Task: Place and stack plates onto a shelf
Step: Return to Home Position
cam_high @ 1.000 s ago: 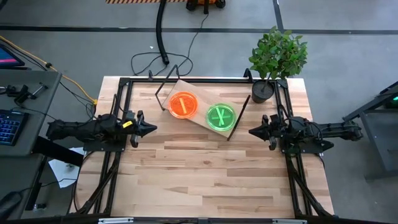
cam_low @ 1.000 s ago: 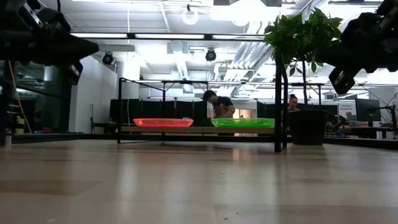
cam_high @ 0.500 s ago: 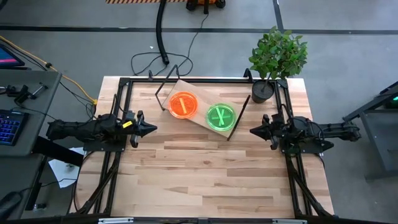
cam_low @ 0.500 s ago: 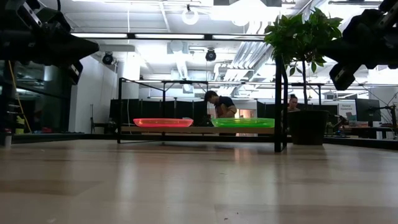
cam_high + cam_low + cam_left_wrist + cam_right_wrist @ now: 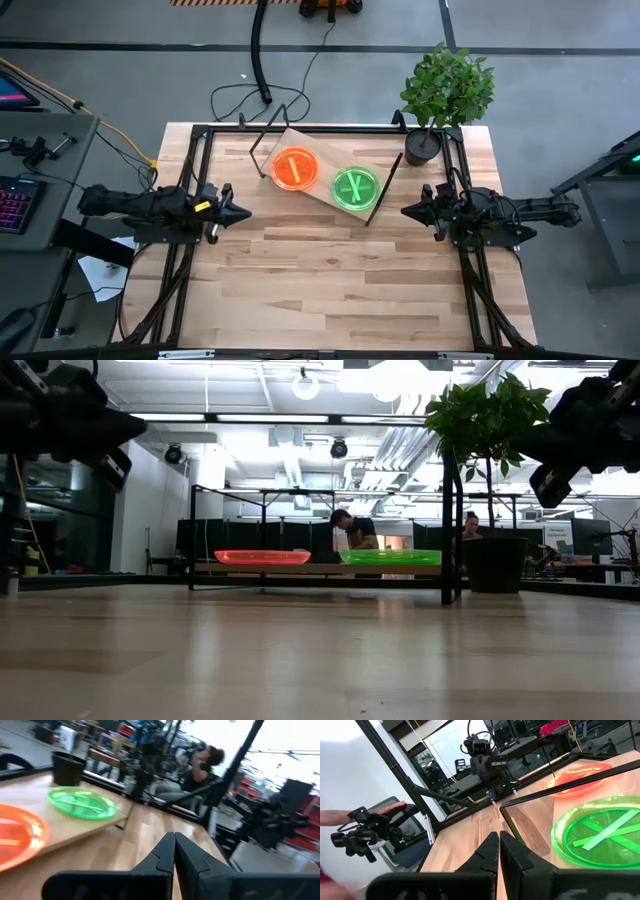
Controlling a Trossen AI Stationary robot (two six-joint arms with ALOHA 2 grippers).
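A neon orange plate stack [image 5: 294, 168] and a neon green plate stack [image 5: 355, 187] lie side by side on the light wooden shelf [image 5: 320, 190], which stands on dark wire legs at the table's far middle. In the low view the orange plates [image 5: 262, 557] and green plates [image 5: 390, 557] sit on the shelf board [image 5: 320, 569]. My left gripper [image 5: 245, 211] hovers shut at the table's left edge, fingertips [image 5: 174, 836] together. My right gripper [image 5: 405, 211] hovers shut at the right edge, fingertips [image 5: 498, 835] closed, near the green plate [image 5: 602, 837].
A potted plant [image 5: 445, 95] stands at the table's far right corner beside the shelf. A black metal frame [image 5: 300, 128] runs round the table. People sit in the room beyond [image 5: 352, 530]. Bare tabletop [image 5: 330, 275] stretches toward the near edge.
My left gripper has moved slightly toward the table's near edge and turned a little. The plates and shelf stay as they were.
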